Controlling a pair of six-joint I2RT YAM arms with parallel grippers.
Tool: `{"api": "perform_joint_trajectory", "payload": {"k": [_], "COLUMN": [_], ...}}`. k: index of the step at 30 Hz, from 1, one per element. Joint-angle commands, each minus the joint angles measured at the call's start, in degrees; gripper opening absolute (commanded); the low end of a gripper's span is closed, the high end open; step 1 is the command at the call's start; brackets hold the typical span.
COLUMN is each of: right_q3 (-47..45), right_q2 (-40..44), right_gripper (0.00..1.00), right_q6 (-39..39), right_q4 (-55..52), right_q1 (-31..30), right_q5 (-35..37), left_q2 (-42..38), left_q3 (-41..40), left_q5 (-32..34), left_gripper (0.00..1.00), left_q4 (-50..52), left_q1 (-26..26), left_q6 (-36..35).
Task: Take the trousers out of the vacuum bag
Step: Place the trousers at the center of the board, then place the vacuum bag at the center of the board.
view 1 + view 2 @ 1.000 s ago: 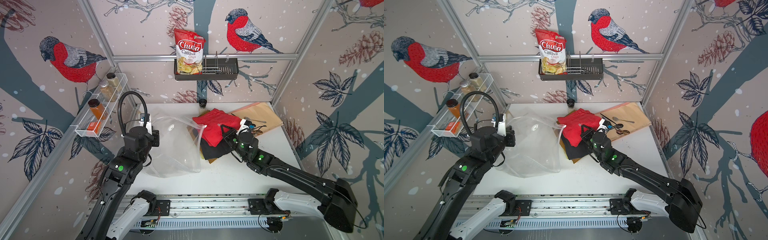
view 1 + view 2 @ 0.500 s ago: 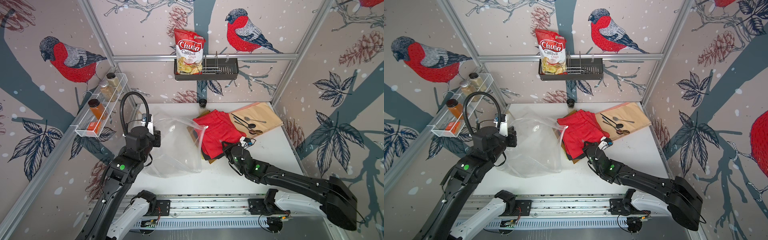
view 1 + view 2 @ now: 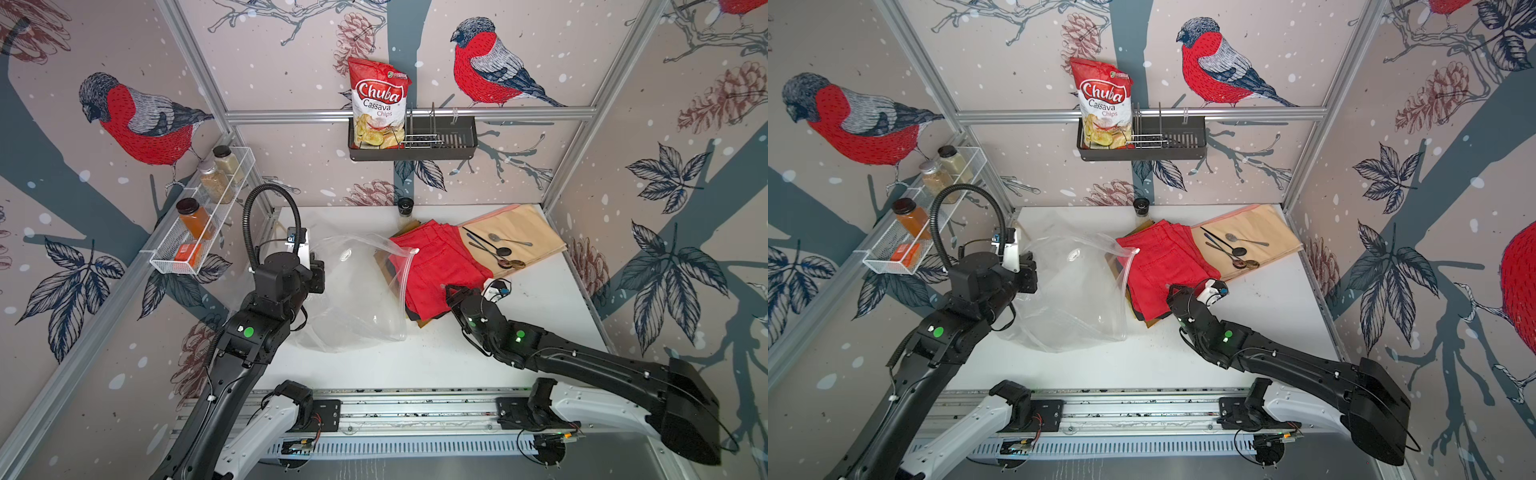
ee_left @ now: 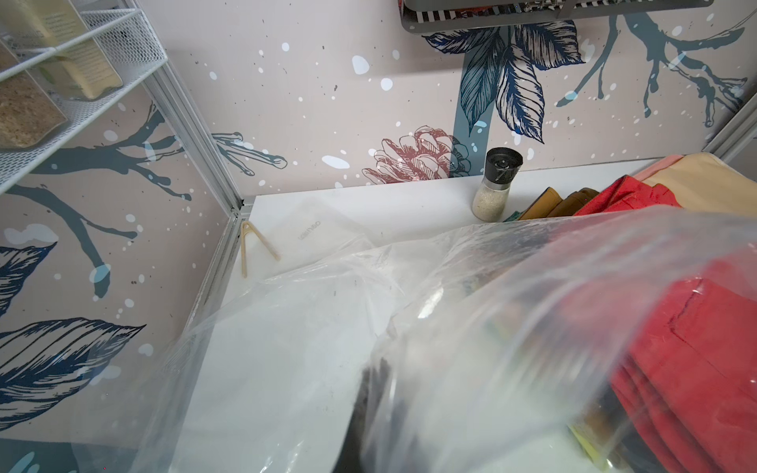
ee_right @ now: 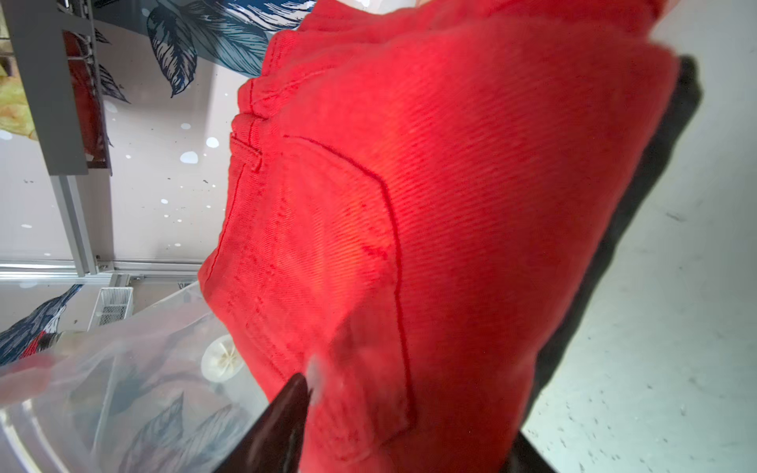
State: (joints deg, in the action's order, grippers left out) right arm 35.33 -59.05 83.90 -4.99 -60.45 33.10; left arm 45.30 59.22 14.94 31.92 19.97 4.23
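Observation:
The trousers [image 3: 440,266] [image 3: 1163,266] lie as a folded stack, red on top with dark and brown layers under it, at the mouth of the vacuum bag [image 3: 353,299] [image 3: 1075,299], its left part still behind the clear plastic. The clear bag bulges, its white valve [image 3: 345,254] facing up. My left gripper [image 3: 316,274] [image 3: 1027,274] is shut on the bag's far left side; in the left wrist view plastic [image 4: 491,327] drapes over it. My right gripper [image 3: 451,291] [image 3: 1173,291] sits at the stack's near edge, open, its jaws wide apart with red fabric [image 5: 450,204] between them.
A peach cloth [image 3: 528,232] with spoons [image 3: 498,251] lies at the back right, touching the trousers. A grinder [image 3: 405,206] stands at the back wall. A chips bag [image 3: 378,104] sits in the wall rack, spice jars on the left shelf [image 3: 199,224].
My right gripper drew back toward the near edge, the lifted red trousers settled flat on the stack, and its jaws opened. The left arm barely moved.

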Motion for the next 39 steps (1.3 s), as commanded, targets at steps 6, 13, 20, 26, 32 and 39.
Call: {"api": "perform_joint_trajectory", "payload": {"k": [6, 13, 20, 26, 32, 39], "right_q3": [9.34, 15.83, 16.64, 14.56, 13.0, 13.24], "right_q2": [1.99, 2.21, 3.8, 6.19, 5.95, 2.26], "right_gripper": [0.62, 0.62, 0.68, 0.69, 0.71, 0.72], "right_q6": [-6.75, -9.7, -28.83, -38.65, -46.64, -50.21], "right_q4": [-23.53, -37.06, -27.15, -17.44, -10.08, -5.06], "right_q1": [-8.7, -14.51, -12.8, -4.58, 0.44, 3.79], "right_q5": [11.01, 16.47, 20.4, 13.06, 5.09, -0.94], "left_q2": [3.27, 5.04, 6.41, 10.07, 12.84, 13.04], "left_q3": [-1.74, -4.13, -6.44, -5.71, -4.75, -3.01], "left_q5": [-2.02, -1.69, 0.18, 2.95, 4.47, 0.0], "left_gripper": [0.0, 0.0, 0.0, 0.0, 0.0, 0.0], "left_q4": [-6.45, -10.24, -14.76, -17.44, -19.06, -20.09], "left_q1": [-0.1, -0.11, -0.19, -1.1, -4.59, -10.31], "left_q6": [1.89, 4.06, 6.85, 7.85, 9.68, 12.71]}}
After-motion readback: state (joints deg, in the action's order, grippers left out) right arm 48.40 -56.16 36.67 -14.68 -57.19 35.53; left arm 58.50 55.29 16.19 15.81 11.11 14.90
